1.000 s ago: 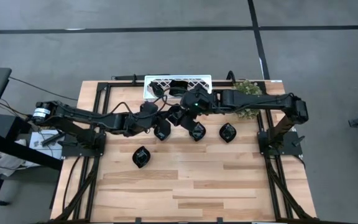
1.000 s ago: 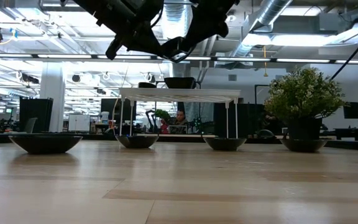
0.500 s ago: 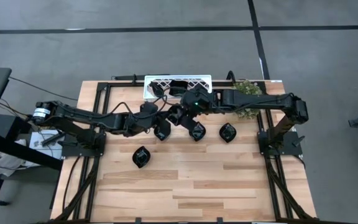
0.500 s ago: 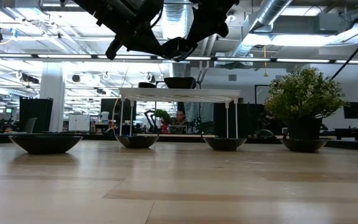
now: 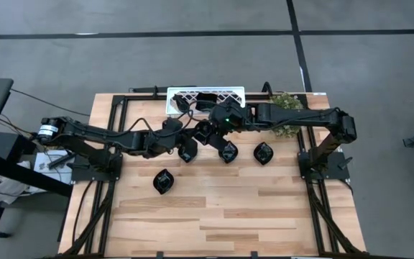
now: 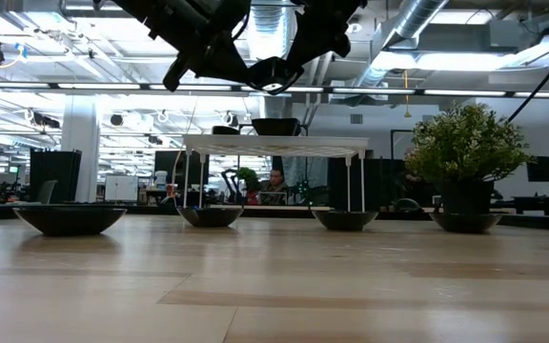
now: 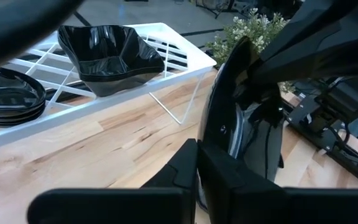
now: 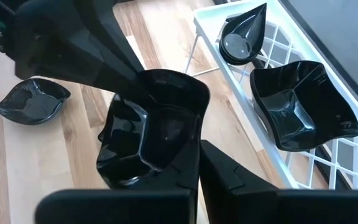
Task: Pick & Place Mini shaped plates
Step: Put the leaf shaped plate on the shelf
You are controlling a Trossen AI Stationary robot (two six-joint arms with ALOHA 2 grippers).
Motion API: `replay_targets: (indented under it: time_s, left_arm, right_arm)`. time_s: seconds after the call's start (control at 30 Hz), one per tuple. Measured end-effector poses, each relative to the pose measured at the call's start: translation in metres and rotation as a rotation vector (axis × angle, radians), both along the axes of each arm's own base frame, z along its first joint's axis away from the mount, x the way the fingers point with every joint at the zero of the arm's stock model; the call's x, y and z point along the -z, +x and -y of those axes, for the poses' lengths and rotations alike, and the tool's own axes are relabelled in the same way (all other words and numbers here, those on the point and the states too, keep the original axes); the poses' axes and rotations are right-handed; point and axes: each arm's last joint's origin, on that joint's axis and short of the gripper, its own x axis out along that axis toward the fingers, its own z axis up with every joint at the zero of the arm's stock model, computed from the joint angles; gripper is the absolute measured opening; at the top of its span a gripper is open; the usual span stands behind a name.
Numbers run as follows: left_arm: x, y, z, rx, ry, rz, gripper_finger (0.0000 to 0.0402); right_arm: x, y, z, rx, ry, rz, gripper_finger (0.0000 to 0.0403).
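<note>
Both grippers meet above the table's middle on one glossy black squarish mini plate (image 8: 151,130), (image 7: 238,118), (image 6: 270,72), (image 5: 205,134). My left gripper (image 7: 204,177) comes from the table's left and my right gripper (image 8: 197,165) from its right; each is shut on that plate. Several more black plates rest on their bases on the wood (image 5: 164,181), (image 5: 187,152), (image 5: 228,152), (image 5: 263,153). A square bowl-like plate (image 8: 300,106) and a stack of teardrop plates (image 8: 244,34) sit on the white lattice rack (image 5: 228,93). My left gripper pinches the plate's rim (image 7: 211,146) between its two fingers, coming level from the table's left. The plate stands on edge, lifted clear of the table. My right gripper pinches the opposite rim (image 8: 194,140) between its two fingers, coming from the table's right. The plate hangs in the air between both grippers, hollow side toward the right wrist camera.
The white rack stands on thin legs at the table's far edge. A potted plant (image 5: 286,109) is at the far right, beside the right arm. The near half of the wooden table (image 5: 228,216) is bare wood. People sit in the room behind (image 6: 276,181).
</note>
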Motion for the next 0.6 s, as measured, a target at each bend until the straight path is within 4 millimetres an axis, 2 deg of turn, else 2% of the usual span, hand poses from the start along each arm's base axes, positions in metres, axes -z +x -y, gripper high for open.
replay_targets:
  time_s: [0.13, 0.27, 0.6]
  left_arm:
    - [-0.0011, 0.0007, 0.0002, 0.002, -0.002, 0.014, 0.0031]
    - [-0.0011, 0.0007, 0.0003, 0.003, -0.002, 0.014, 0.0063]
    - [-0.0101, -0.0048, -0.0005, 0.007, 0.011, 0.019, 0.0203]
  right_arm:
    - [0.0006, -0.0005, -0.0005, -0.004, 0.003, -0.008, 0.0001]
    - [0.0009, -0.0007, -0.0006, -0.006, 0.003, -0.013, 0.0001]
    - [0.0036, -0.0036, 0.0002, 0.001, 0.002, -0.053, 0.0]
